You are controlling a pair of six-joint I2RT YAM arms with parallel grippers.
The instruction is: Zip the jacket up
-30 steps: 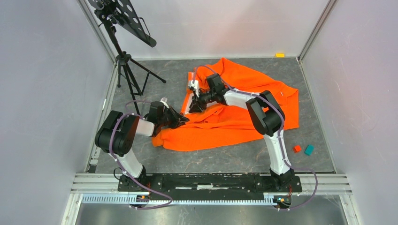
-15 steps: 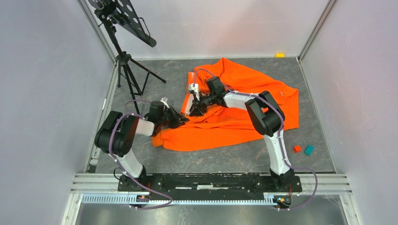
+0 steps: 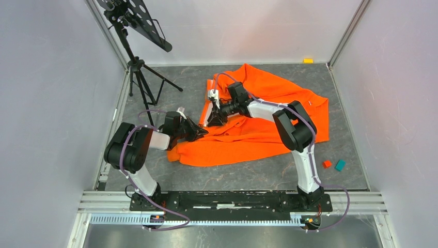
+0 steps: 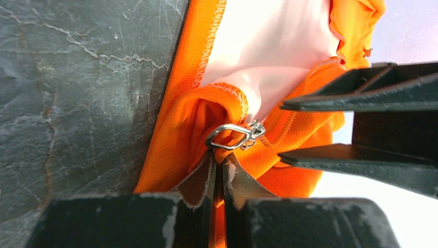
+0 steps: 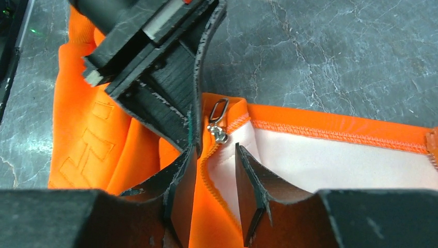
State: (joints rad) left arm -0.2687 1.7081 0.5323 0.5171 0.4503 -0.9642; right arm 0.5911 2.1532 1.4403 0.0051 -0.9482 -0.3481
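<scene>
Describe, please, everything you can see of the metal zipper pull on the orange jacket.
The zipper pull is a small, silvery metal loop, elongated, hung on a small slider. It lies at a bunched corner of the jacket, where orange fabric meets pale lining. The left gripper pinches fabric right beside it; the right gripper, open, sits close, seemingly not touching.

Robot lab cell, white walls (image 3: pixel 51 103), tripod (image 3: pixel 136 64)

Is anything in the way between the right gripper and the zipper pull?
Nothing visible does. The zipper pull lies bare just ahead of the open right gripper; the left gripper pinches the jacket close beside it.
</scene>
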